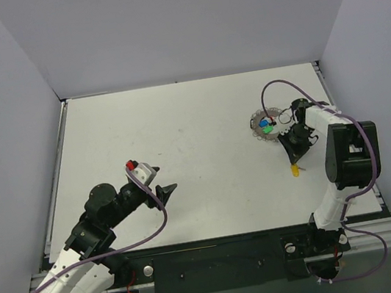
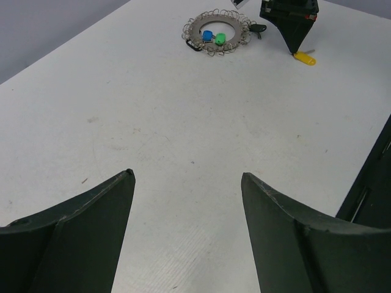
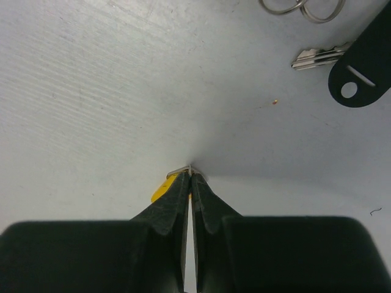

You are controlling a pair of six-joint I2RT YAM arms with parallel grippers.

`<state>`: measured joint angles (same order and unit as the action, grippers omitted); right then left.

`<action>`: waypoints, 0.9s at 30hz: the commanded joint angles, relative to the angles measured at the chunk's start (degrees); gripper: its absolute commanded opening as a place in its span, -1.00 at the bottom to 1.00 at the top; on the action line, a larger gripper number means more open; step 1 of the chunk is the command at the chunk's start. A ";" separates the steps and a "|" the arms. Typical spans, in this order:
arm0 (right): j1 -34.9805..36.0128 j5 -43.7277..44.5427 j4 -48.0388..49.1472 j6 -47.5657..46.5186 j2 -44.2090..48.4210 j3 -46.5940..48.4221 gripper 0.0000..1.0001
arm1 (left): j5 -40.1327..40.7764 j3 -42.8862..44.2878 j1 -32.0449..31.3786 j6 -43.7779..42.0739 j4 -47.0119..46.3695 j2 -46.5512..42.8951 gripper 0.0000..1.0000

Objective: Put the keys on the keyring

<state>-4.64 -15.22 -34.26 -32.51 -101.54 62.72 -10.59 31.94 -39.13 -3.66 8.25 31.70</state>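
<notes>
The right gripper (image 3: 190, 174), jaws closed, seems to pinch the head end of the light, slippery yellow key (image 2: 303, 58) on the counter (image 1: 179, 134) near the keyring (image 2: 197, 25), where the key's plastic head offers a surer hold than the thin blade; the left gripper (image 2: 186, 177) hangs well apart, jaws open and empty.

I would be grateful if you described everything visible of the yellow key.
The yellow key is tiny: a bright yellow plastic head with a thin silvery metal blade. It rests on the white table, right of centre, apart from the keyring. The right gripper, shut, appears to pinch the end of its head; the rest peeks out beside it.
</notes>
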 commanded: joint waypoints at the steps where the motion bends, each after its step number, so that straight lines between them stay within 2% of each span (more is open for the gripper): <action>1: 0.78 2.48 -2.13 0.96 -0.50 1.88 -1.00 | -0.92 0.49 0.55 -0.38 -0.87 0.02 0.61; 3: 0.87 2.57 -2.04 0.96 -0.51 1.88 -1.00 | -1.01 0.49 0.64 -0.47 -0.87 0.11 0.61; 7: 0.78 1.69 -1.95 1.40 0.19 1.71 -0.85 | -1.01 0.49 0.81 -0.47 -0.87 0.03 0.61; 14: -0.28 0.72 -1.69 2.89 3.18 1.88 -0.49 | -0.92 0.49 0.81 -0.47 -0.78 -0.06 0.61; 21: -3.44 -1.47 -2.82 2.81 8.27 3.28 -0.45 | -0.75 0.40 1.08 -0.38 -0.69 -0.06 0.61; 27: -6.78 -7.18 -5.99 0.61 14.42 6.01 -0.42 | -0.66 0.31 1.34 0.05 -0.78 -0.24 0.61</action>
<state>-9.65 -17.58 -35.38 -30.28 -92.95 65.58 -10.92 31.94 -38.44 -3.66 8.25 31.94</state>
